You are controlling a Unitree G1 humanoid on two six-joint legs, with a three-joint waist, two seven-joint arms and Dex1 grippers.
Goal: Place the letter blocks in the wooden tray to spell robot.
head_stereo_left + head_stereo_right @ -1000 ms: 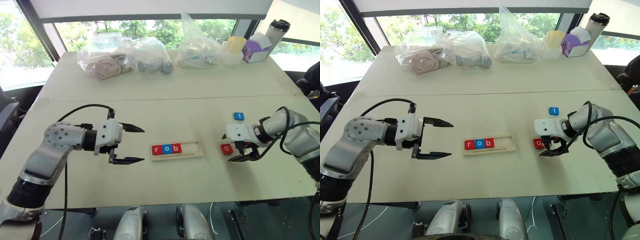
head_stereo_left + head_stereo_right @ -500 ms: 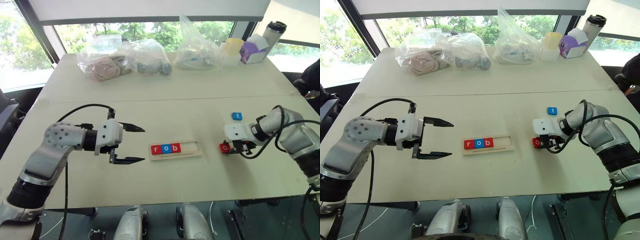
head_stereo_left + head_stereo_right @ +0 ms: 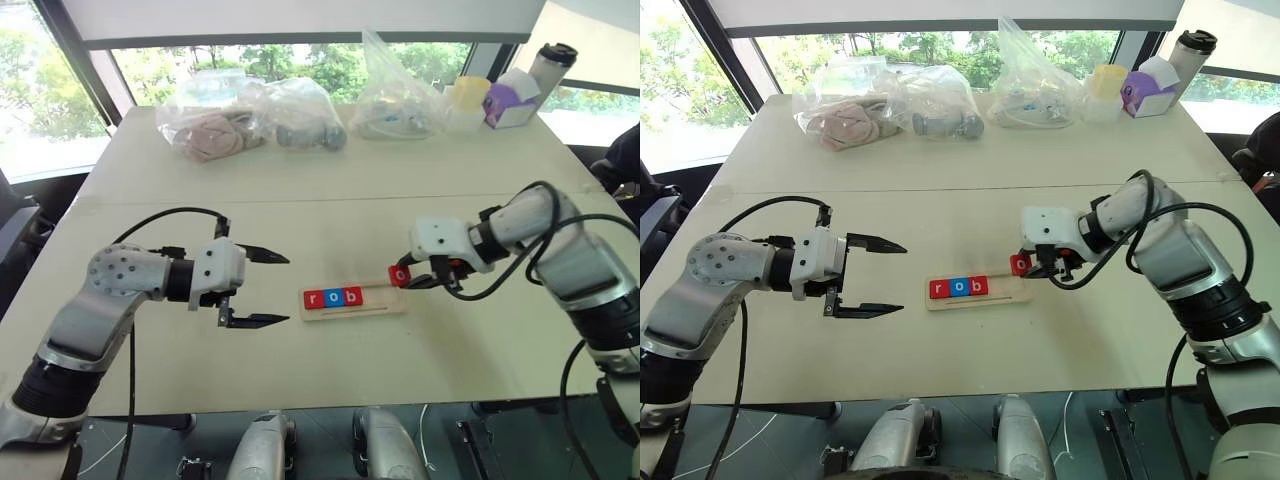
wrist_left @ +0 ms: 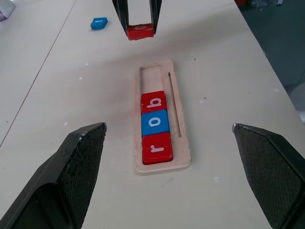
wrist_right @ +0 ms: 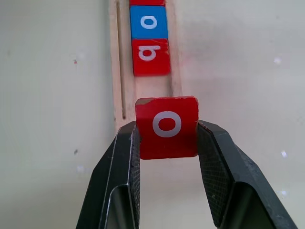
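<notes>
On the pale table [image 3: 330, 380], the right pincer [image 3: 403, 277] has lifted the red "o" block [image 5: 167, 126] across to the long wooden tray [image 3: 385, 303], pinching it above the empty end. Next comes setting it beside red "b" [image 4: 153, 101]. The left pincer [image 3: 262, 289] waits spread wide.

Silver-grey jointed arms with looping black cables, white wrist blocks, each hand [image 3: 262, 288] with two black textured fingers.

The wooden tray [image 3: 352, 299] at frame center has its right half unfilled; red r, blue o and red b blocks [image 3: 333, 297] fill the left. The right gripper [image 3: 412, 279] with a red o block [image 3: 400, 275] hangs over the tray's right end. Bare table [image 3: 330, 370] lies below; plastic bags [image 3: 250, 115] crowd the upper edge.
</notes>
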